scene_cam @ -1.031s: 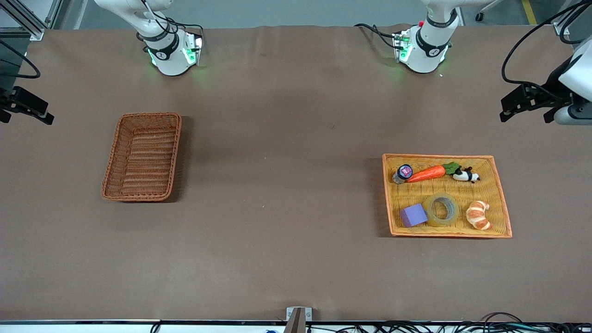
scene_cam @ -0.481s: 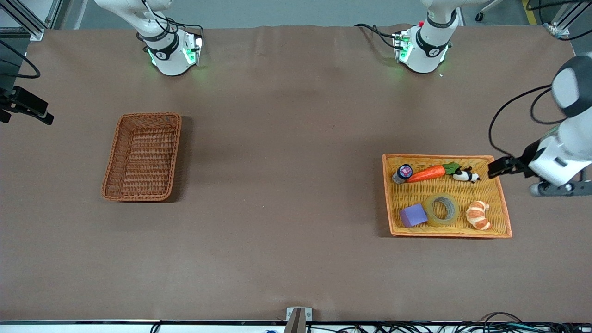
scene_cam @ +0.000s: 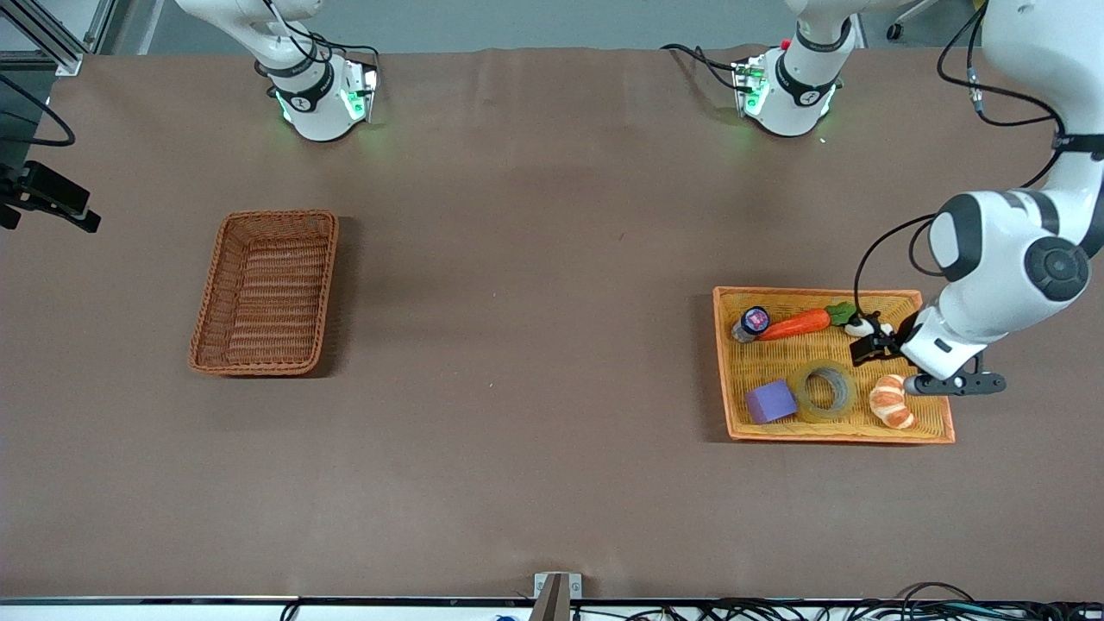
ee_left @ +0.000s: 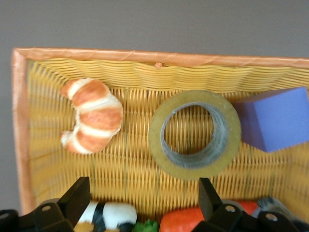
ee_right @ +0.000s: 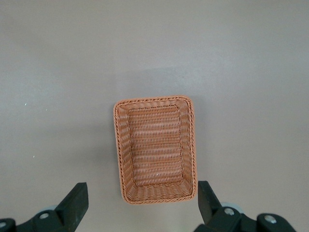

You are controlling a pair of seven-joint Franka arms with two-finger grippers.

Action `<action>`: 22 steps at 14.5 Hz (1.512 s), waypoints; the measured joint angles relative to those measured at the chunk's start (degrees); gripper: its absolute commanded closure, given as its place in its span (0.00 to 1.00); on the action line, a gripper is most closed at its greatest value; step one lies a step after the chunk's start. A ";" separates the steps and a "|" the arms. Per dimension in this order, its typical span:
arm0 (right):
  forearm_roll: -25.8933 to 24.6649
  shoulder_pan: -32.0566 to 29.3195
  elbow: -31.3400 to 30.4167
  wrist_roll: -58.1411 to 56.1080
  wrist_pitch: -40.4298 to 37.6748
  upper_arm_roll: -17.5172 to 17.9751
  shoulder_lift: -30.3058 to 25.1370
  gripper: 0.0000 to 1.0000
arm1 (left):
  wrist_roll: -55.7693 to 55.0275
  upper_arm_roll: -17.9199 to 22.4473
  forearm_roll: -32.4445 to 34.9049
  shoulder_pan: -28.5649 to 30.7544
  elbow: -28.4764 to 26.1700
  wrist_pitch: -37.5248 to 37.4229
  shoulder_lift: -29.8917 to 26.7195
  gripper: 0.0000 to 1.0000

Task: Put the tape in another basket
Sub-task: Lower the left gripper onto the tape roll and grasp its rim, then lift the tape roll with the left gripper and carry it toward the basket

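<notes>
The tape (scene_cam: 826, 390) lies flat in the orange-yellow tray (scene_cam: 815, 292), between a purple block and a croissant. In the left wrist view the tape (ee_left: 194, 134) lies just ahead of my open fingers. My left gripper (scene_cam: 873, 347) is open and empty, low over the tray beside the toy panda; it also shows in the left wrist view (ee_left: 144, 203). The reddish-brown wicker basket (scene_cam: 276, 215) stands empty toward the right arm's end and shows in the right wrist view (ee_right: 154, 100). My right gripper (ee_right: 142, 205) is open and empty, waiting high off that end.
The tray also holds a croissant (scene_cam: 891, 402), a purple block (scene_cam: 770, 402), a toy carrot (scene_cam: 793, 324), a toy panda (scene_cam: 862, 326) and a small round jar (scene_cam: 752, 321). Only bare brown table top lies between basket and tray.
My left arm has swung in from the table's end and come down over the tray by the panda. The right arm has not moved. The tape lies where it was.
</notes>
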 measured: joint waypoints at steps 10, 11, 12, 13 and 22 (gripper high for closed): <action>0.00 0.00 0.00 0.00 0.00 0.00 0.00 0.00 | -1.10 -0.09 0.00 -0.34 0.43 11.47 10.02 0.98; 0.00 0.00 0.00 0.00 0.00 0.00 0.00 0.00 | -1.10 -0.09 0.00 -0.35 0.58 11.47 10.00 0.99; 0.00 0.00 0.00 0.00 0.00 0.00 0.00 0.00 | -1.02 -0.09 0.04 -0.31 0.87 11.47 9.93 1.00; 0.00 0.00 0.00 0.00 0.00 0.00 0.00 0.00 | -1.01 -0.08 0.05 -0.25 1.22 11.48 9.58 1.00; 0.00 0.00 0.00 0.00 0.00 -0.01 0.00 0.00 | -17.56 -14.73 0.08 -2.40 7.39 -12.52 -6.59 1.00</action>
